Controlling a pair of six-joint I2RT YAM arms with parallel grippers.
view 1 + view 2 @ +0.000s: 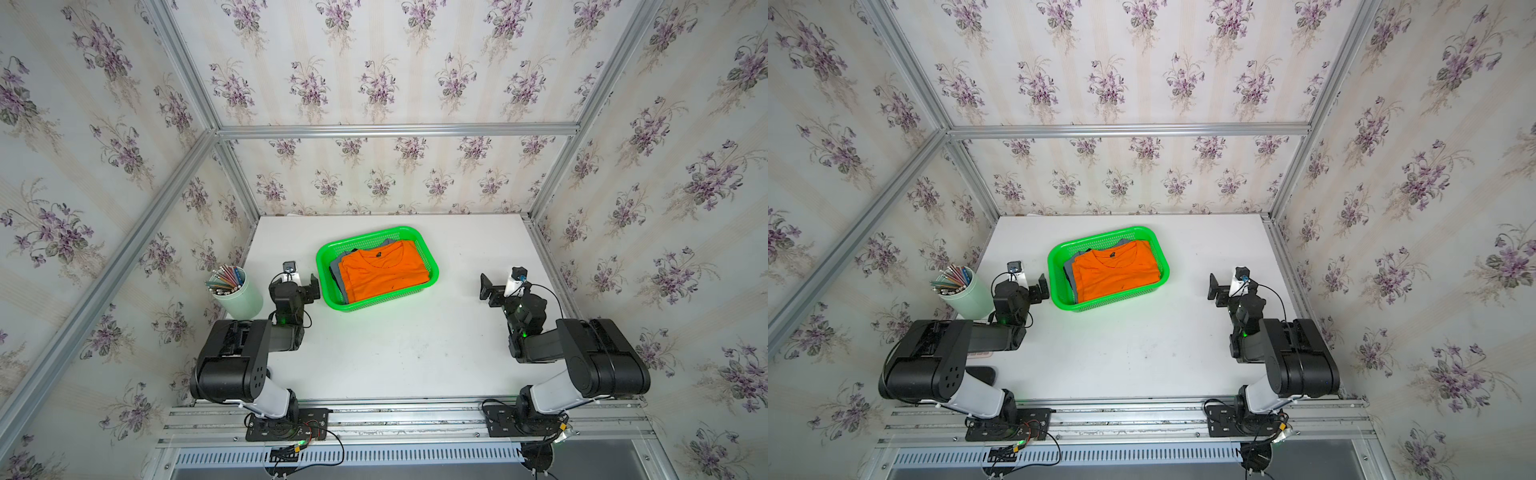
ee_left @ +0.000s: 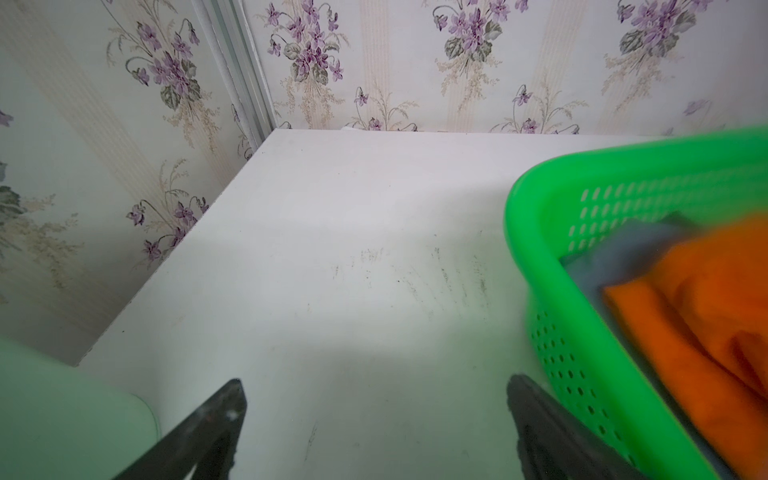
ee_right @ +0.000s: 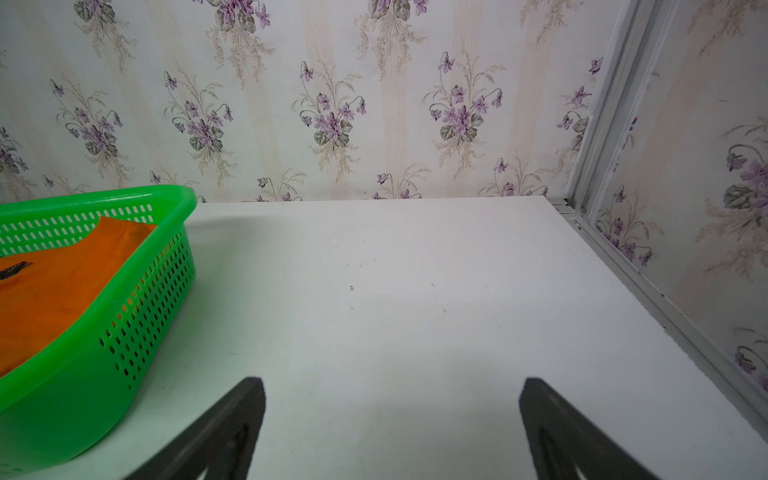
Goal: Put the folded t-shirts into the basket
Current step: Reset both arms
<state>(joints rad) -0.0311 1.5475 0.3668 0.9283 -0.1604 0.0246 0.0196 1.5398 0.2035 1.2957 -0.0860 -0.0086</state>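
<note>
The green mesh basket (image 1: 328, 249) (image 1: 1059, 253) stands at the middle rear of the white table. An orange folded t-shirt (image 1: 382, 270) (image 1: 1115, 272) lies on top inside it. Under it a grey-blue one (image 1: 340, 268) shows at the edge, with a sliver of black below. My left gripper (image 1: 307, 286) (image 2: 376, 386) hovers open just left of the basket's wall (image 2: 573, 365), with only bare table between its fingers. My right gripper (image 1: 492, 291) (image 3: 394, 384) is open and empty, well to the right of the basket (image 3: 137, 299).
A pale green pencil cup (image 1: 241, 295) (image 2: 62, 415) full of pencils stands close beside the left arm at the table's left edge. Aluminium frame rails and papered walls enclose the white table (image 1: 395, 353) on three sides.
</note>
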